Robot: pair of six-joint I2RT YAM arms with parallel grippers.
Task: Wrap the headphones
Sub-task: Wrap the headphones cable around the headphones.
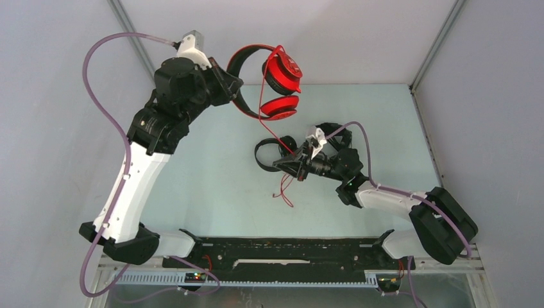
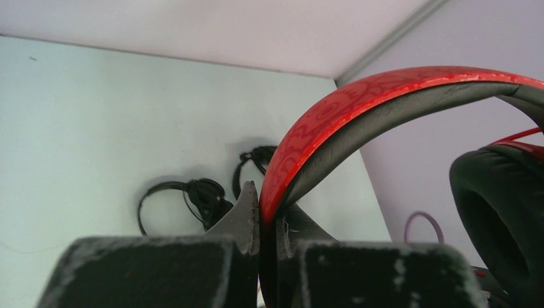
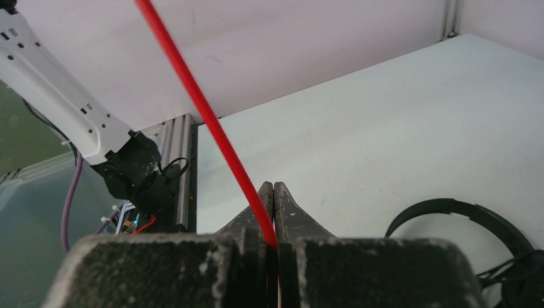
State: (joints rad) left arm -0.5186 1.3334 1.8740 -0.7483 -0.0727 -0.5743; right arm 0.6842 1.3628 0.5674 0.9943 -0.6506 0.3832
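Overhead, the left end effector [image 1: 232,86] pinches the headband of the red headset [image 1: 282,74], holding it above the bench [image 1: 205,186]. The right end effector [image 1: 287,164] is pressed together on the red cable [image 3: 205,122]. A black headset [image 1: 263,154] lies just beside it.

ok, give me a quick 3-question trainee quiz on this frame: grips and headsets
1. True or false: the left gripper is shut on the headband of the red headset.
2. What does the right gripper pinch? A) a black earcup B) the red cable C) nothing
3. Fill in: ___ black headsets lie on the table.
Key: 1 true; 2 B; 3 two.
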